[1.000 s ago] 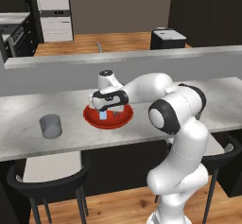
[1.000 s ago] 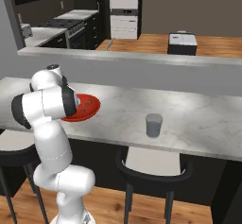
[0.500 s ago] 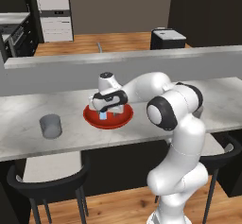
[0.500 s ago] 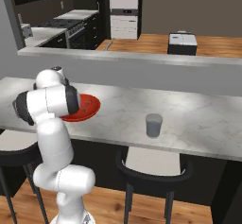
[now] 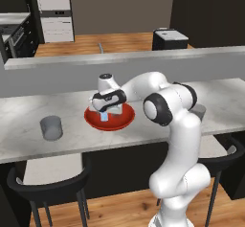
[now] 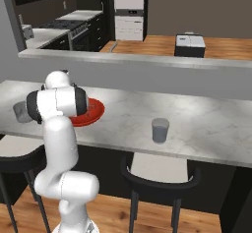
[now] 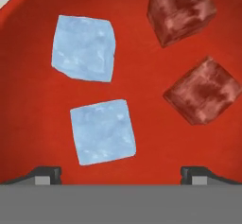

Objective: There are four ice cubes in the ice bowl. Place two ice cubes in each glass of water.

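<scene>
The ice bowl (image 5: 123,121), wide, shallow and red, sits on the marble counter, and my gripper (image 5: 105,112) hangs just above its inside, open. In the hand view the bowl's floor (image 7: 28,100) holds two pale blue ice cubes (image 7: 103,131) (image 7: 84,48). Two see-through cubes (image 7: 182,10) (image 7: 202,90) there look reddish. My gripper (image 7: 120,175) stands wide open just below the nearer pale cube, holding nothing. One glass of water (image 5: 51,127) stands left of the bowl. A second glass (image 6: 160,130) stands to the right of the bowl (image 6: 93,114).
A raised grey ledge (image 5: 143,58) runs along the far side of the counter. Black stools (image 5: 48,178) stand under its near edge. My own white arm (image 6: 56,104) hides part of the bowl in the right base view.
My hand has sunk a little closer to the bowl. The jaws have stayed wide open, and the cubes and glasses have not moved.
</scene>
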